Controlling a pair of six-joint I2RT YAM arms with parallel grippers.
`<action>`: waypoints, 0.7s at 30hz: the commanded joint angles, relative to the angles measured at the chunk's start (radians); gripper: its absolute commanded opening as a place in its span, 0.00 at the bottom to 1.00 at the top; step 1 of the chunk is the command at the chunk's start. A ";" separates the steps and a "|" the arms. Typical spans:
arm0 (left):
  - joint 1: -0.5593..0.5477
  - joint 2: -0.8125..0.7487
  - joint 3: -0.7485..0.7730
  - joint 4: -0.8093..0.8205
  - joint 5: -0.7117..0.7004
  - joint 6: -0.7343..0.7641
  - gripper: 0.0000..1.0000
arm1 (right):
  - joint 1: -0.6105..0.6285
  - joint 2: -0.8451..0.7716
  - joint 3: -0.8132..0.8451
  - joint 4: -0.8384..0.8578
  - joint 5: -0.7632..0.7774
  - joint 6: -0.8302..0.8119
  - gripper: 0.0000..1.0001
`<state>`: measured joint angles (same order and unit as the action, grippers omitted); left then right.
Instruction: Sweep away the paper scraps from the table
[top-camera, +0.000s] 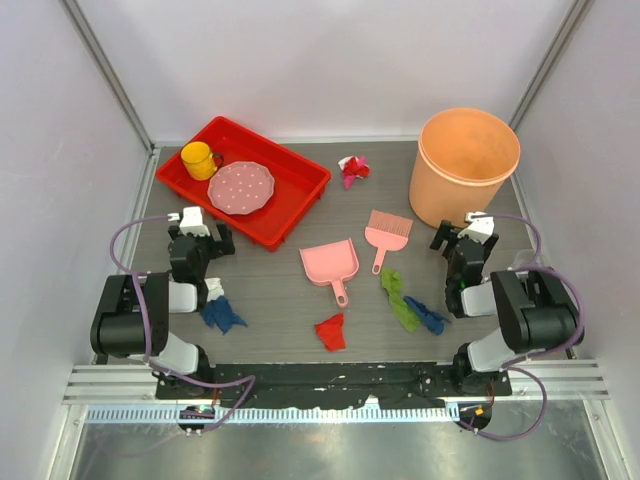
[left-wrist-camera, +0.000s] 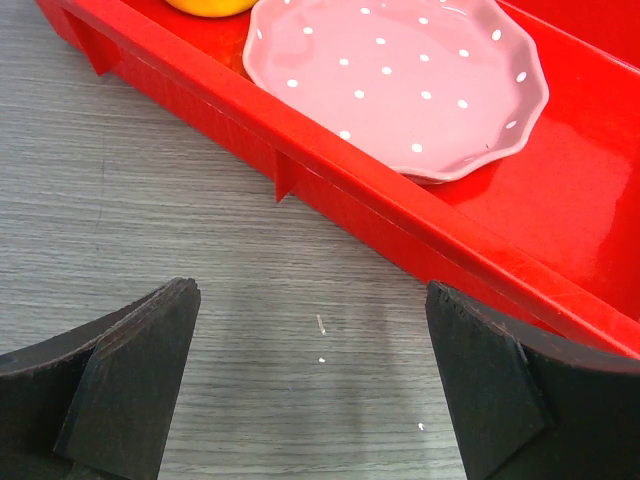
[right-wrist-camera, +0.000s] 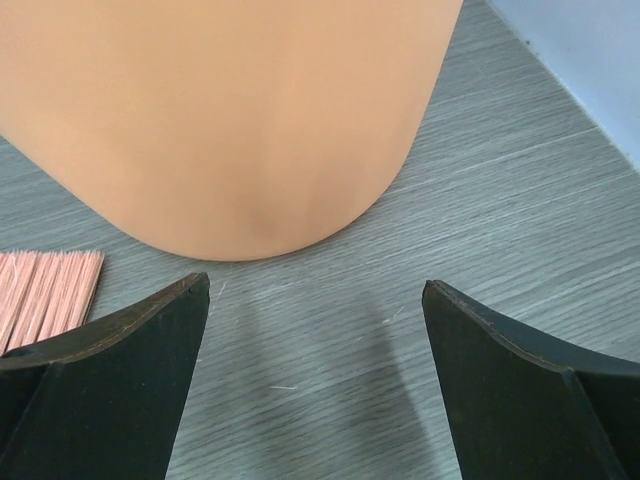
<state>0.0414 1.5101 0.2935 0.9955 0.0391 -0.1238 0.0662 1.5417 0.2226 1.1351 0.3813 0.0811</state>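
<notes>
Sensibly, the right gripper (right-wrist-camera: 315, 290), spread empty like the left gripper (left-wrist-camera: 310, 300), should grasp the brush (top-camera: 386, 232) beside the dustpan (top-camera: 331, 264) by its handle.

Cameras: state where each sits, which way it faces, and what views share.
Top: above and behind the arms, looking down at the table; both arms show.
Left wrist: low, facing the tray and plate; left claw open.
Right wrist: low, facing the bucket and brush; right claw open.
Shared: top also shows tray, plate, bucket, brush.

Scraps (top-camera: 331, 331), dustpan (top-camera: 330, 263), brush (top-camera: 387, 232) on table (top-camera: 270, 300)
</notes>
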 joint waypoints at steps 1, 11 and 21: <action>0.000 -0.008 0.016 0.031 0.016 0.007 1.00 | 0.004 -0.209 0.101 -0.203 0.047 -0.001 0.93; 0.002 -0.162 0.322 -0.596 0.047 0.079 1.00 | 0.111 -0.384 0.547 -1.154 -0.049 0.266 0.72; 0.012 -0.222 0.805 -1.365 0.096 0.242 1.00 | 0.346 -0.296 0.750 -1.609 0.134 0.439 0.72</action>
<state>0.0483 1.3117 1.0084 0.0177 0.0414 0.0559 0.3901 1.2121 0.9245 -0.2436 0.4770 0.4057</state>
